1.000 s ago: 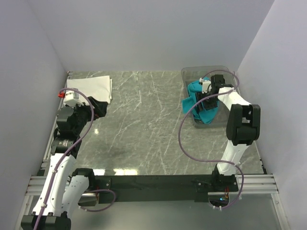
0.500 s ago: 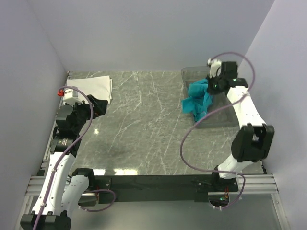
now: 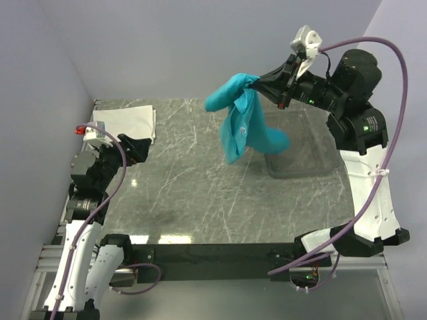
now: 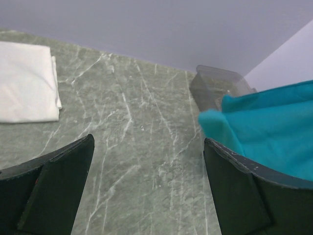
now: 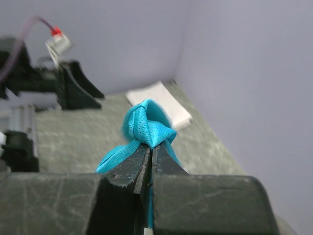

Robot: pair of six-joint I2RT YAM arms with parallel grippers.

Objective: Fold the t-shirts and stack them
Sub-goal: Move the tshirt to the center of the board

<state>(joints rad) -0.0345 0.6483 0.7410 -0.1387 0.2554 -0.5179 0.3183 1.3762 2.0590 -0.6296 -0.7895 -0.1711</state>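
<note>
- The right tool (image 3: 257,81) is pinched narrow on a bunched fold of the teal t-shirt (image 3: 239,127); in the right wrist view the jaws meet on the cloth with no gap showing
- The teal t-shirt hangs in the air from that pinch, over the far right part of the bench (image 3: 193,187), just left of the clear bin (image 3: 313,143)
- Its long axis runs straight down from the tool; the lowest lump of cloth sits by the bin's left wall, and whether it touches the wall or the bench cannot be told
- The left tool (image 3: 137,148) stands wide with nothing between its fingers, high over the left side of the bench and well apart from the hanging shirt
- The white t-shirt (image 3: 130,123) lies folded flat in the far left corner, just beyond the left tool
- The right arm is the nearer one, since it carries the shirt; bare bench for spreading lies down and to the left of its tool, between the two arms
- My judgement: the shirt must come left and down to lie flat, and the left tool would need to reach right for a free edge
</note>
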